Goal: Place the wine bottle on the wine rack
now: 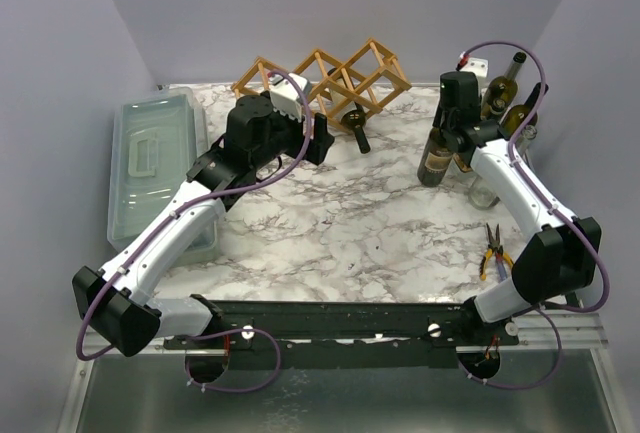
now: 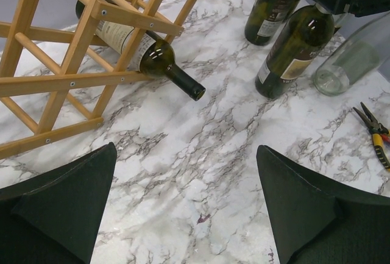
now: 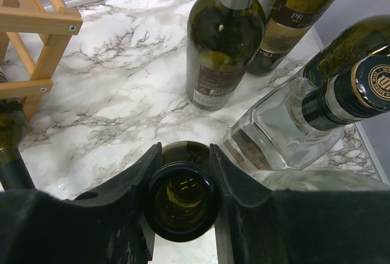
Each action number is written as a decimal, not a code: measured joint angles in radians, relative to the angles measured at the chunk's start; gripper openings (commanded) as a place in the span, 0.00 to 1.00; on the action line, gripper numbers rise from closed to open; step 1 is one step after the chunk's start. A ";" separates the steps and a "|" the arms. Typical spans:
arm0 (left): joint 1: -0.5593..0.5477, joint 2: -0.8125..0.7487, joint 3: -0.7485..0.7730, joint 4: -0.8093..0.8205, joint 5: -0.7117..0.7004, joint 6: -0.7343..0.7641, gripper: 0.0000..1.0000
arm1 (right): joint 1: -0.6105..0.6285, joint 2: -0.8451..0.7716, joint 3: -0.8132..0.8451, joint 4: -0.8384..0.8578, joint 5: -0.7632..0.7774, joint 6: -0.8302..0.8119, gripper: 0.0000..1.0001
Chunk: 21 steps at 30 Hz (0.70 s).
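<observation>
As seen from above, the right gripper [image 1: 450, 125] was closed on the neck of an upright wine bottle [image 1: 436, 158], while the wine rack [image 1: 322, 78] stood well off to its left, just ahead of the left gripper [image 1: 322, 141]. From the left wrist, that gripper's fingers [image 2: 61, 209] were spread wide with nothing held. Ahead and to their left a second bottle [image 2: 146, 53] lay in a lower cell of the pale stick lattice, its neck poking out over the veined marble tabletop [image 2: 201, 154]. From the right wrist, the dark green glass rim was seen pinched between the two black pads [image 3: 131, 197], with a clear square-shouldered bottle [image 3: 274, 133] just to the right. A straight upward lift was judged best until the neighbours were cleared, since smooth round glass held only at the neck could be expected to swing or slip. Tilting was judged better left until an empty diamond cell was faced
</observation>
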 measured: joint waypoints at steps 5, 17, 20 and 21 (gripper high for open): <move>-0.006 0.000 -0.004 0.000 -0.014 0.001 0.99 | -0.002 -0.009 0.000 -0.016 -0.016 0.017 0.03; -0.024 0.000 -0.004 0.000 -0.038 0.004 0.99 | -0.005 -0.171 -0.076 -0.153 -0.260 0.084 0.01; -0.032 0.000 -0.005 0.000 -0.042 0.004 0.99 | -0.005 -0.217 -0.106 -0.175 -0.333 0.119 0.01; -0.035 0.000 -0.005 0.000 -0.042 0.004 0.99 | -0.005 -0.237 -0.124 -0.175 -0.362 0.136 0.01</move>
